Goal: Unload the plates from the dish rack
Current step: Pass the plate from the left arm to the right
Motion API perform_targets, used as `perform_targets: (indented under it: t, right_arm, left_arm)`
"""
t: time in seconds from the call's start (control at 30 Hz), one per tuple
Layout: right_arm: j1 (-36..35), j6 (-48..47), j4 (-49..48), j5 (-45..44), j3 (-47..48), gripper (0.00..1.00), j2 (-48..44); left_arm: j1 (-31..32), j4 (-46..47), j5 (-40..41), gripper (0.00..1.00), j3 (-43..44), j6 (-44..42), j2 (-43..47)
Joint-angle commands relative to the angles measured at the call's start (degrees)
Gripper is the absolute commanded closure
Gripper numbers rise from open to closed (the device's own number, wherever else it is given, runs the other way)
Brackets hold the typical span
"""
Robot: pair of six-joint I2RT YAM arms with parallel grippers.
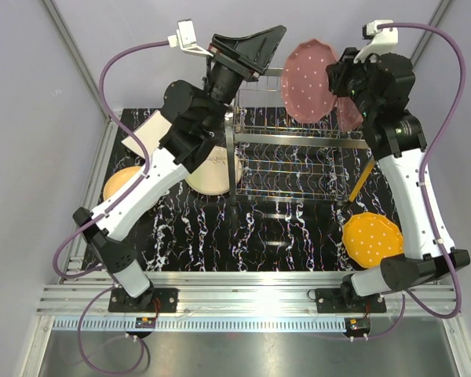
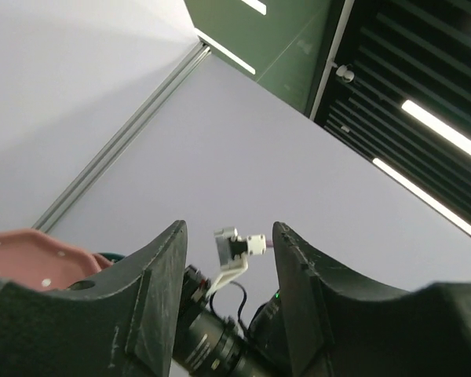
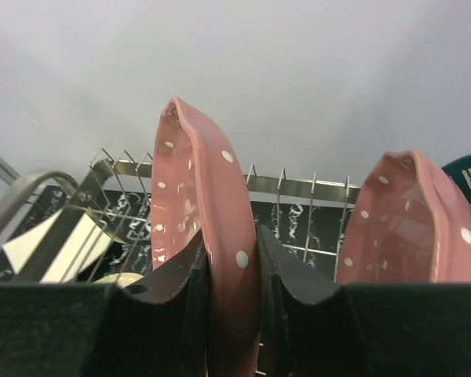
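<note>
Top view: the left gripper [image 1: 265, 51] is seen high over the rack [image 1: 298, 161], jaws parted and empty. A pink plate [image 1: 308, 82] is held upright above the rack's back edge by the right gripper [image 1: 339, 78].

Left wrist: nothing is held between the spread fingers [image 2: 153, 267].

Right wrist: the pink plate's rim is pinched between the fingers [image 3: 180, 275]. A second pink plate [image 3: 408, 220] is seen just beside it.

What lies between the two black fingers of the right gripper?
The rim of a round pink white-dotted plate, clamped by the right gripper; the right wrist view shows it.
</note>
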State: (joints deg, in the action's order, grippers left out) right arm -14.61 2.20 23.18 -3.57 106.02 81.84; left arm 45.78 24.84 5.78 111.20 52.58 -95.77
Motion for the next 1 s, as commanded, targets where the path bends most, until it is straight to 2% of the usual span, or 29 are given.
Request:
perform_targets:
  t: [0.0,0.07,0.3,0.43,0.67,0.8,0.97]
  right_arm:
    - [2.38,11.23,-5.96,7.25,9.62,1.00,1.64]
    - [3.79,13.79,-4.99,9.19,12.10,1.00,2.96]
    - [10.74,27.22,-4.46,19.28,20.62,1.00,8.76]
    - [12.68,31.46,-5.33,23.34,21.86,1.00,9.04]
    - [12.85,36.47,-6.74,30.02,21.60,1.00,6.05]
    - [12.85,40.51,-7.27,35.90,20.28,1.00,4.47]
    - [12.50,41.22,-7.80,42.76,17.65,1.00,1.92]
  left_arm:
    - [-1.57,-0.57,-4.97,0.45,-2.64,-3.09,4.18]
    - [-2.88,-2.42,-7.78,0.37,-5.27,-4.93,6.80]
    - [-7.19,-10.07,-12.72,0.23,-12.92,-13.88,16.20]
    - [-9.39,-14.02,-14.74,0.12,-18.28,-18.12,21.48]
    - [-12.73,-25.52,-18.17,0.01,-24.52,-26.55,30.80]
    - [-13.70,-30.90,-16.77,0.01,-28.83,-31.56,36.60]
    - [-13.88,-37.04,-13.17,0.01,-33.58,-37.19,44.16]
